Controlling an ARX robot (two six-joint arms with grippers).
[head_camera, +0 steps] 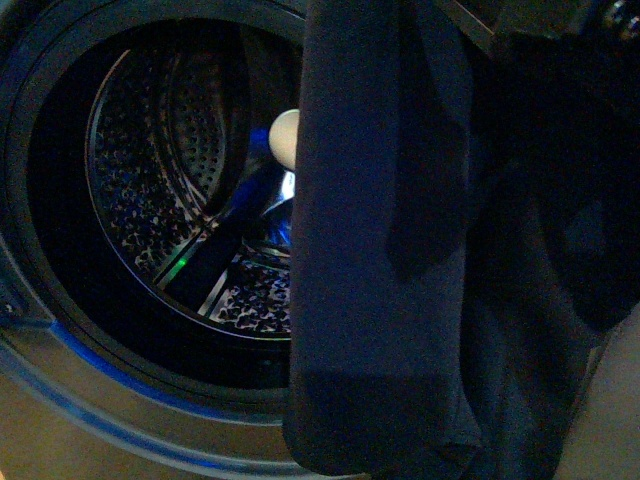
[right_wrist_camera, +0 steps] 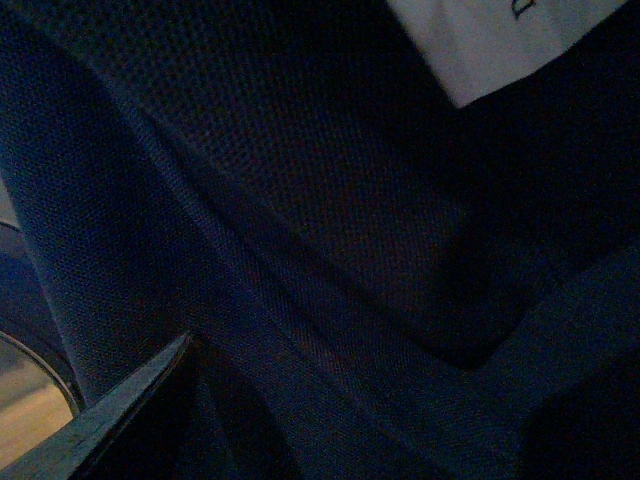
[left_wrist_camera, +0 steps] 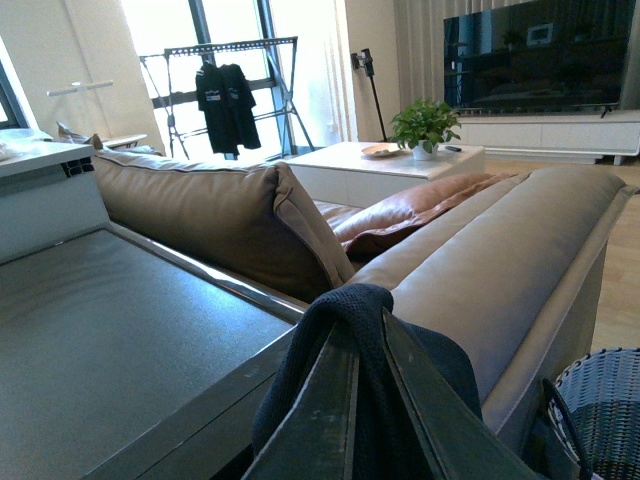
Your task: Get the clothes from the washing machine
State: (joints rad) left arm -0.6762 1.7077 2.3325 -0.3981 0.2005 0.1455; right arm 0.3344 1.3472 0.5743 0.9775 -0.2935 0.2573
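The clothes (head_camera: 370, 250), a limp dark navy piece, hang in front of the right half of the washing machine's round opening (head_camera: 40, 250). The perforated steel drum (head_camera: 160, 170) behind shows no other cloth. In the left wrist view my left gripper (left_wrist_camera: 365, 320) is shut on a fold of the clothes (left_wrist_camera: 345, 295), held above the machine's grey top (left_wrist_camera: 120, 340). The cloth fills the right wrist view (right_wrist_camera: 300, 200), with a white label (right_wrist_camera: 490, 40) on it. My right gripper (right_wrist_camera: 360, 420) is open close against the cloth; only one finger (right_wrist_camera: 110, 420) shows.
A small white round object (head_camera: 285, 135) and a green light (head_camera: 180, 265) show inside the drum. A tan sofa back (left_wrist_camera: 480, 260) stands beside the machine. A woven wicker basket (left_wrist_camera: 605, 410) stands below it. A coffee table (left_wrist_camera: 380, 160) lies farther off.
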